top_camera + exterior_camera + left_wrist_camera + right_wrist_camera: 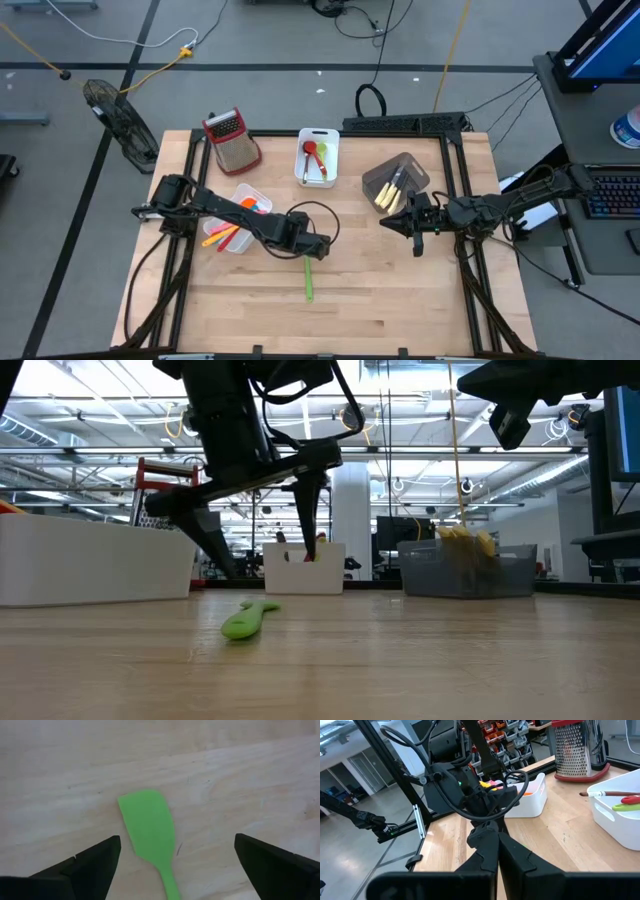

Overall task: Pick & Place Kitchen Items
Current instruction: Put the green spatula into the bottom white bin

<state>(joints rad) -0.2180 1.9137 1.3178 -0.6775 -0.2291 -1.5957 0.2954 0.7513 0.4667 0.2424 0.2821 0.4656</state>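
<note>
Overhead view straight down, low view level across the table (400, 300), both sharing the green spatula (308, 279).

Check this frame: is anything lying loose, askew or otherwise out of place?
One thing: a green spatula lies flat on the bare table, outside all the bins, while other utensils sit in them. The left gripper is right above it, fingers wide apart, not touching it. The right gripper waits shut beside the grey bin.

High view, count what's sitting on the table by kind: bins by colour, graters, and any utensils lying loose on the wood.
White bins: 2
Grey bin: 1
Box grater: 1
Loose utensils: 1, the green spatula
Total: 5
</note>
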